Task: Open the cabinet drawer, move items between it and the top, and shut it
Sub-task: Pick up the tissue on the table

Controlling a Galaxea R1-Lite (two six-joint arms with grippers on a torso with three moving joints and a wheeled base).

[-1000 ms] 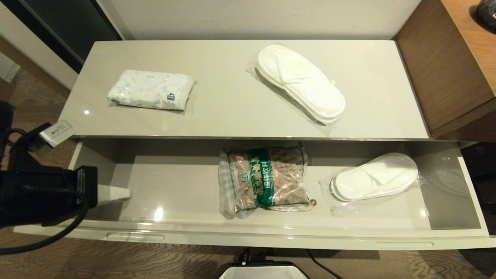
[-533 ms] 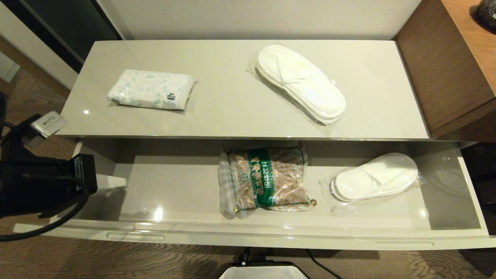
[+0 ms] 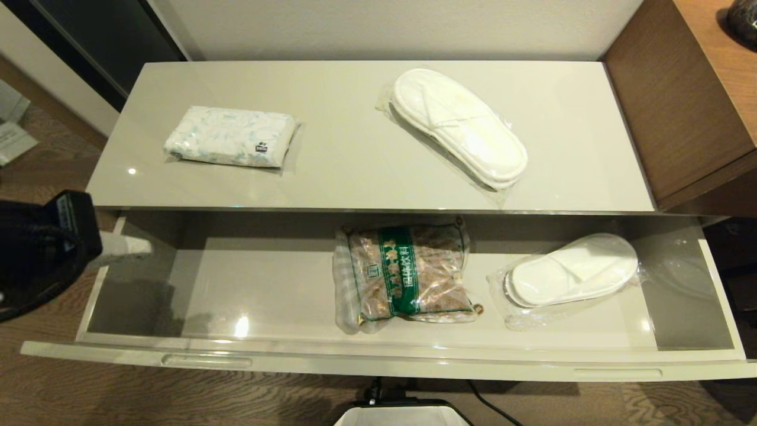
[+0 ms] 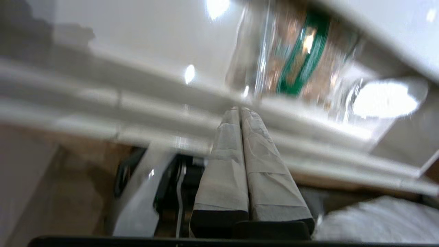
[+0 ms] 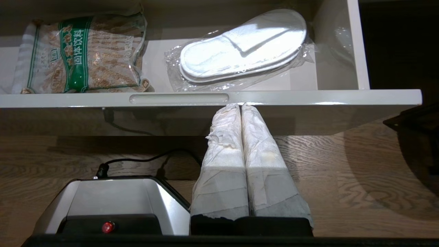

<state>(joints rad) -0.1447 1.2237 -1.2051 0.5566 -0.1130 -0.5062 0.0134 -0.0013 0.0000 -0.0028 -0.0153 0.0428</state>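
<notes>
The cabinet drawer [image 3: 378,361] stands pulled out below the top [image 3: 355,160]. A snack bag [image 3: 405,272] lies in the drawer's middle, and wrapped white slippers [image 3: 572,270] lie toward its right end. On the top lie a tissue pack [image 3: 229,136] at the left and another wrapped pair of slippers [image 3: 460,127] at the right. My left gripper [image 3: 142,245] is shut and empty, over the drawer's left wall. Its wrist view shows the closed gripper [image 4: 240,110] with the snack bag [image 4: 298,65] off to the upper right. My right gripper [image 5: 240,105] is shut and parked below the drawer front [image 5: 308,97].
A taller brown wooden unit [image 3: 686,100] adjoins the top on the right. My own base [image 5: 113,202] and a black cable lie on the wood floor under the drawer front. The drawer's left half is bare. Slot handles [image 3: 206,360] sit near the ends of the front.
My left arm has drawn back to the left and risen out of the drawer's left end. The items and the drawer have not moved.
</notes>
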